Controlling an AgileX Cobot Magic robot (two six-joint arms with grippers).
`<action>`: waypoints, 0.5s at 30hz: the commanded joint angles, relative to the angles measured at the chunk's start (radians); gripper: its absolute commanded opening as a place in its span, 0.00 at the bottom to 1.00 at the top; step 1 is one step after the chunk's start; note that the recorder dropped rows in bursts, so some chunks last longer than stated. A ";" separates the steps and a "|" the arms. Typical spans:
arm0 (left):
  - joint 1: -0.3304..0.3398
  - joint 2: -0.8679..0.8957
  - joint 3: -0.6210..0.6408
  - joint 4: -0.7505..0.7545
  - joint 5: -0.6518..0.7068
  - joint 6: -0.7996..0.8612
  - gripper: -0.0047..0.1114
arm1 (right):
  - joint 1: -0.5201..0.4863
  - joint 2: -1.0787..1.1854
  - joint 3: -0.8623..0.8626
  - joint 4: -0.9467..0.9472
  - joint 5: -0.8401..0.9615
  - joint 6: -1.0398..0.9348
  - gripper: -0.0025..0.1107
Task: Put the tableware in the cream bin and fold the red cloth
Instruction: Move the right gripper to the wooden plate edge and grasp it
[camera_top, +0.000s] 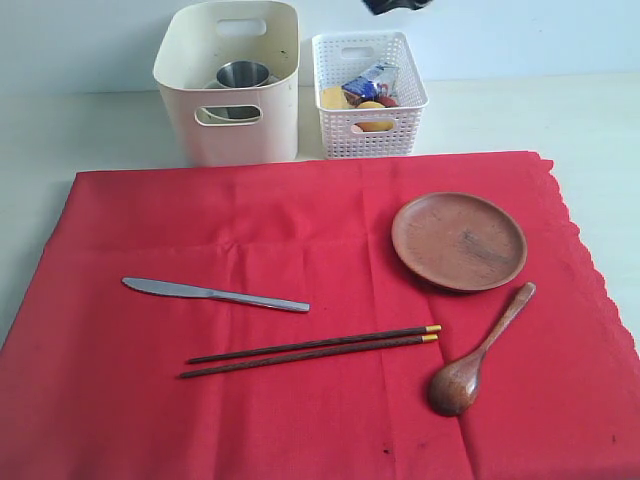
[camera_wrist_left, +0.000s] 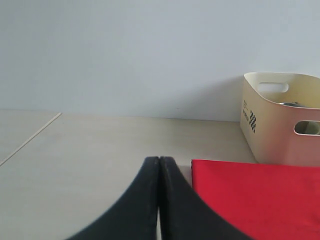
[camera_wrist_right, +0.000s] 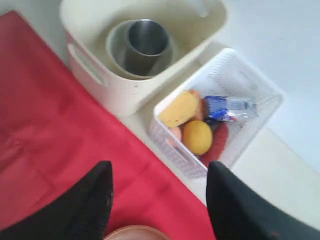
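Left wrist view: black checkered label (camera_wrist_left: 253, 120), text illegible, on cream bin (camera_wrist_left: 272, 137); left gripper (camera_wrist_left: 159, 162) closed, right gripper (camera_wrist_right: 160, 171) agape.

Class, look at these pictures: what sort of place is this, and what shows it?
Probably a staged tabletop test setup, not a real kitchen: a red cloth on a pale table, a blank wall, a cream bin beside a white basket.

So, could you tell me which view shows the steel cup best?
The right wrist view: it looks down into the cream bin, showing the steel cup inside the grey bowl. The exterior view shows only its upper part above the bin wall; the left wrist view, just a grey sliver.
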 joint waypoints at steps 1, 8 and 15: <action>0.001 -0.004 0.002 0.006 -0.002 0.004 0.04 | -0.112 -0.059 0.151 -0.008 -0.137 0.107 0.50; 0.001 -0.004 0.002 0.006 -0.002 0.004 0.04 | -0.248 -0.012 0.343 -0.002 -0.142 0.122 0.50; 0.001 -0.004 0.002 0.006 -0.002 0.004 0.04 | -0.303 0.164 0.418 0.052 -0.204 0.118 0.50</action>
